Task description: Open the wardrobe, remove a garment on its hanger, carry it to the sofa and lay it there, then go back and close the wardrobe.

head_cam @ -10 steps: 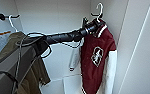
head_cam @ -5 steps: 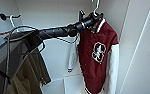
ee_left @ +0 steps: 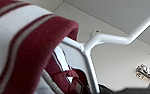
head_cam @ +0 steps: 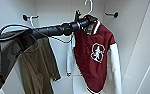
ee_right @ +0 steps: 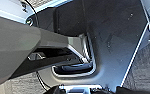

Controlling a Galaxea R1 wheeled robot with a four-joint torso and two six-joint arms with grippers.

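Inside the wardrobe (head_cam: 141, 50), the garment (head_cam: 96, 60) is hung on its hanger (head_cam: 89, 7), to the right of a second jacket (head_cam: 38, 67). The left gripper (head_cam: 87, 21) is positioned at the garment's collar, below the hook. Pegs (head_cam: 111, 14) are mounted behind.

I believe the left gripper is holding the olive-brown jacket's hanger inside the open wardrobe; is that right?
Not quite. In the head view the left gripper is at the collar of the maroon jacket, by its white hanger. The olive-brown jacket hangs untouched beside it in the wardrobe.

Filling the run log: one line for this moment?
left gripper at white hanger neck | maroon white-sleeved jacket hanging | white wardrobe open
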